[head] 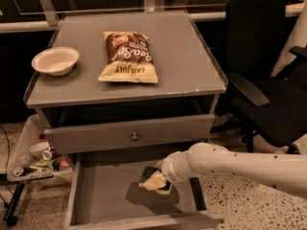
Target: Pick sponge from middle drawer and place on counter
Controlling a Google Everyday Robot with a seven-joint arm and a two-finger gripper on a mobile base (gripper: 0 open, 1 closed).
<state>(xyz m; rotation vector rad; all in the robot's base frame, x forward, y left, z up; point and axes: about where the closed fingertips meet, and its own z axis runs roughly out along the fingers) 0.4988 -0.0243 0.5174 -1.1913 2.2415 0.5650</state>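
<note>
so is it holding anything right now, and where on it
Yes: the gripper is holding up the sponge in the open drawer, covering its right end.
</note>
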